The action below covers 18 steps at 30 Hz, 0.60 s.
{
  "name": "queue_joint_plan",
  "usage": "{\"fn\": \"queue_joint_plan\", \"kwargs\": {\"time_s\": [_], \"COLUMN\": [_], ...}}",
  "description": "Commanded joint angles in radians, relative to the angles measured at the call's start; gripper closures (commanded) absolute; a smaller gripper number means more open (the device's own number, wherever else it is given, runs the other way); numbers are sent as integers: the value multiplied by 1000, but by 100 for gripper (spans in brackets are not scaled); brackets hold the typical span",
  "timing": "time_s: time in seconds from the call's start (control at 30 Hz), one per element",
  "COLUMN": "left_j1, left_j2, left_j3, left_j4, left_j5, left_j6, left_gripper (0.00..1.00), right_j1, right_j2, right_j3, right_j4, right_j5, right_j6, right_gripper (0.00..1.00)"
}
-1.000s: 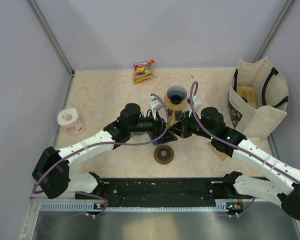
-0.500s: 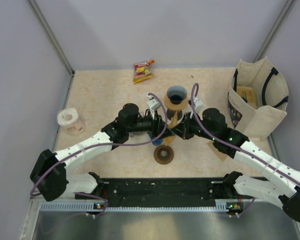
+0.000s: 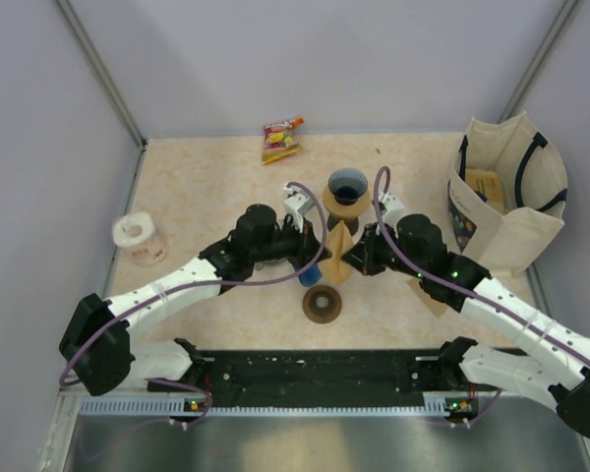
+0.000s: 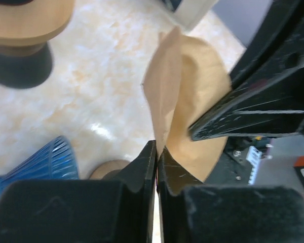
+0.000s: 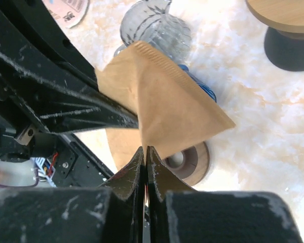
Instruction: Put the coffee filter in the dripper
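Note:
The brown paper coffee filter (image 3: 336,246) hangs above the table between my two grippers. My left gripper (image 3: 324,253) is shut on the filter's left edge, which shows in the left wrist view as filter (image 4: 192,101) running into the gripper (image 4: 156,150). My right gripper (image 3: 349,258) is shut on the other side, with the filter (image 5: 162,101) fanning out from the gripper (image 5: 144,150). The two paper layers stand slightly apart. The blue ribbed dripper (image 3: 310,276) lies on the table just under and left of the filter, also visible as dripper (image 4: 38,169).
A wooden ring (image 3: 322,303) lies in front of the filter. A wooden stand with a dark blue cup (image 3: 347,190) stands just behind it. A snack packet (image 3: 281,140) is at the back, a paper roll (image 3: 138,237) at the left and a cloth bag (image 3: 506,202) at the right.
My left gripper has gone from open to shut on the filter's edge. The filter now stands more spread between the two grippers.

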Motion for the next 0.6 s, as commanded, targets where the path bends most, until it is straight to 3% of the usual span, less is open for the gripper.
{"fn": "queue_joint_plan", "kwargs": {"time_s": [0.0,0.27,0.57], "left_j1": [-6,-69,-136], "left_j2": [2,45,100], "left_j3": [80,169,306], "left_j4": [-106,-285,-511], "left_j5": [-170,-401,-661], "left_j6": [8,-16,-96], "left_gripper": [98,100,100], "right_j1": [9,10,10], "right_j2": [-9,82,79], "right_j3": [18,58,58], "right_j4": [-15,-96,-157], "right_j5": [89,207,339], "right_j6": [14,20,52], "right_gripper": [100,100,100]}}
